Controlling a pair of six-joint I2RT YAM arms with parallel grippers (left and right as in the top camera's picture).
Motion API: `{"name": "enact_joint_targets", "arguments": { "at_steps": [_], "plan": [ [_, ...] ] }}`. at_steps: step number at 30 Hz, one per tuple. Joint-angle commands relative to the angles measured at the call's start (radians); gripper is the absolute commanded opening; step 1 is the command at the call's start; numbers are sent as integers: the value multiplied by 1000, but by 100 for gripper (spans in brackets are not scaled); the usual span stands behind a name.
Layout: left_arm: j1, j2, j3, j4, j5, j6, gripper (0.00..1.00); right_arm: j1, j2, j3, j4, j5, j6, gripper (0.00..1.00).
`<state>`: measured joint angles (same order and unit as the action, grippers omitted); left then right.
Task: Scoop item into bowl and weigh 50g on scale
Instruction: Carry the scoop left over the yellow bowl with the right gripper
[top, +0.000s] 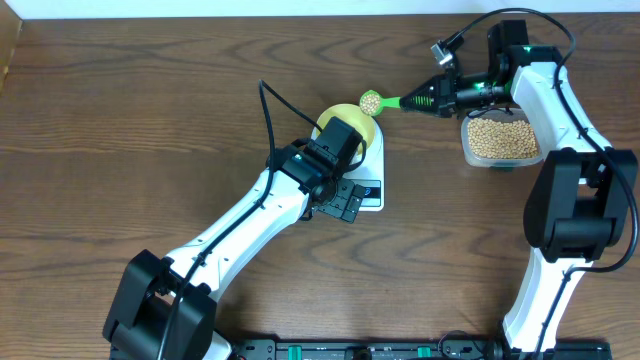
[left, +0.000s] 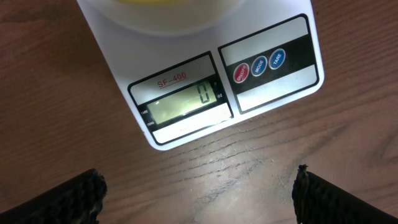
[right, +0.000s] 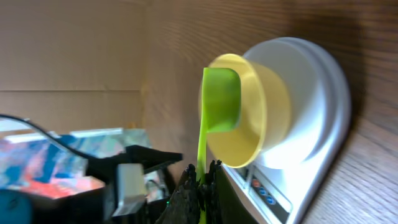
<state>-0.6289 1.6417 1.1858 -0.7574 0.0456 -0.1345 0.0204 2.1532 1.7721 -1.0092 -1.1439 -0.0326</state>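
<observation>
White flat digital scale, counter centre, display reading 0, carries a small pale-yellow bowl. Right gripper pinches a green plastic scoop of tan beans at the bowl's far rim, likely for tipping. Left gripper is spread above the display. Clear plastic tub sits toward the far right corner.

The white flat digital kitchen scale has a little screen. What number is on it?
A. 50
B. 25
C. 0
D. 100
C: in the left wrist view, the small display on the white flat digital kitchen scale shows a single 0.
</observation>
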Motion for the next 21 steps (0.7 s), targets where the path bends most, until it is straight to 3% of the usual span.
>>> {"name": "enact_joint_targets", "arguments": {
  "at_steps": [1,21],
  "plan": [
    [-1,2,-2,0,-12,-10,98,25,11,-3,0,66,10,1],
    [-1,2,-2,0,-12,-10,98,129,6,0,21,185,-37,1]
  ]
}}
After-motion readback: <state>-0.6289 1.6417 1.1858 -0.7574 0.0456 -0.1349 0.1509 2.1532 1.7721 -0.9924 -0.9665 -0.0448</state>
